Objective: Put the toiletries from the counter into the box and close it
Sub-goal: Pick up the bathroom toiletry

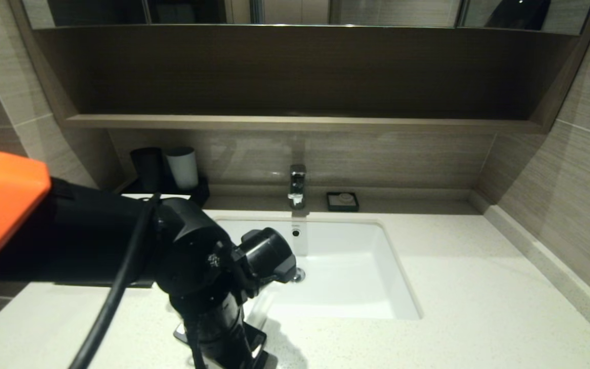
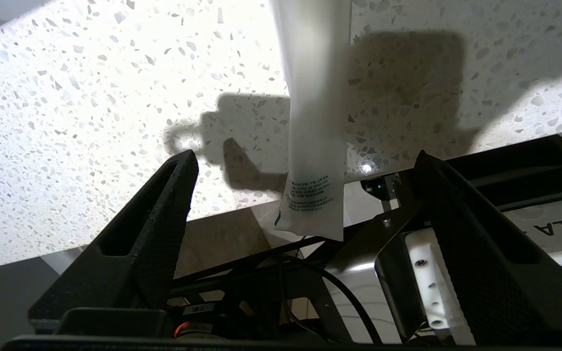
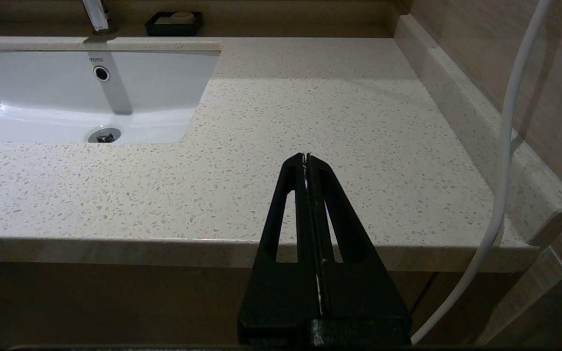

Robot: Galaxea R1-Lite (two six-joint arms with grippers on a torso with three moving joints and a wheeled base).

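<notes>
One of the toiletries, a long whitish packet with teal print, lies on the speckled counter, its end sticking out over the front edge. My left gripper is open, its fingers wide on either side of that end and touching nothing. In the head view the left gripper points down at the counter's front edge, in front of the sink's left part, and the packet runs back toward the basin. The box is mostly hidden behind my left arm; only a dark lower edge shows. My right gripper is shut and empty, low before the counter's right front edge.
The white sink is set in the counter's middle, with a faucet behind it. A small black soap dish sits at the back wall. A dark cup and a white cup stand back left.
</notes>
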